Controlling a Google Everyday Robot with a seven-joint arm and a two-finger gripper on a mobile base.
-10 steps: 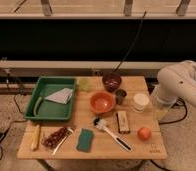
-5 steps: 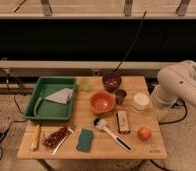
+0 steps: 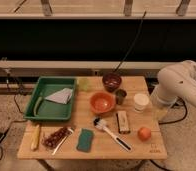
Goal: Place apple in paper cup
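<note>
Wooden table [image 3: 156,150], seen from the front: the orange bowl [image 3: 102,102] sits near the middle, and everything here is placed from it. The apple [image 3: 144,133] lies on the bare wood to the bowl's front right, apart from every other thing and untouched. The paper cup [image 3: 141,101] stands upright to the bowl's right, its mouth open and the apple not in it. A small dark metal cup [image 3: 121,96] stands between that bowl and the paper cup, just beside the bowl. My gripper [image 3: 161,109] hangs at the end of my white arm, farther right of the bowl than the paper cup, at the table's right edge. Its jaws are spread and I see nothing between them. Left of the bowl rests a green tray [image 3: 51,80]. A white-handled brush [image 3: 110,132] lies in front of the bowl.
</note>
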